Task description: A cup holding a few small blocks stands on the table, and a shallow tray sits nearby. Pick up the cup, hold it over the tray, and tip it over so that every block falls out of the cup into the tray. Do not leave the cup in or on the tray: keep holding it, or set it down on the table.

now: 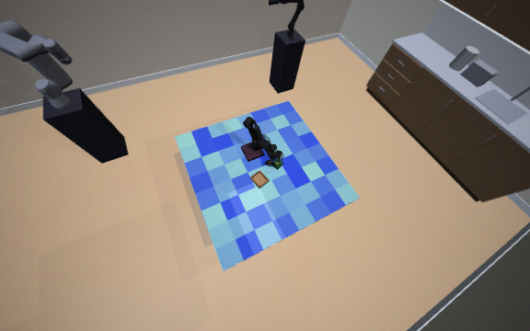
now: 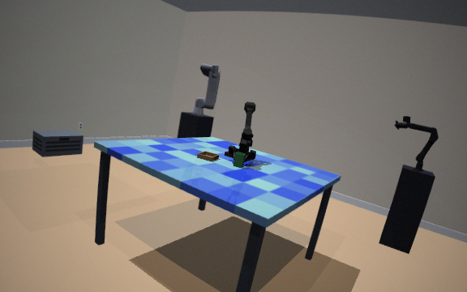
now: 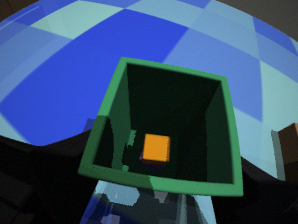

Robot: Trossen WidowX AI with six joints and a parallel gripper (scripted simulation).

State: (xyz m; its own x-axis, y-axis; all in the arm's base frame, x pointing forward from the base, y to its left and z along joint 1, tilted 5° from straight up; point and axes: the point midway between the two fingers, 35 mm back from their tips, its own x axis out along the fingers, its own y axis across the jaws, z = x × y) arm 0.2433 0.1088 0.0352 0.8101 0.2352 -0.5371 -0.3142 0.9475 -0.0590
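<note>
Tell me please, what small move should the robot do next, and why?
Probably close the pincer gently until it grips the cup, before any lifting. The cup stands upright on the table, between the fingers, with an orange block inside; firm contact is not visible. The tray is beside it, apart.

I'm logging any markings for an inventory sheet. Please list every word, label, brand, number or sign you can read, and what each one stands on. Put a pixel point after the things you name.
There is no readable text.
Green cup (image 1: 277, 160) (image 2: 239, 160) (image 3: 233, 135): no lettering on the sides that show.
Tray (image 1: 259, 186) (image 2: 209, 158): none seen.
Robot arm (image 1: 256, 134) (image 2: 248, 121): too small and dark to tell.
Grey crate (image 2: 62, 151): slots show, no readable marking.
</note>
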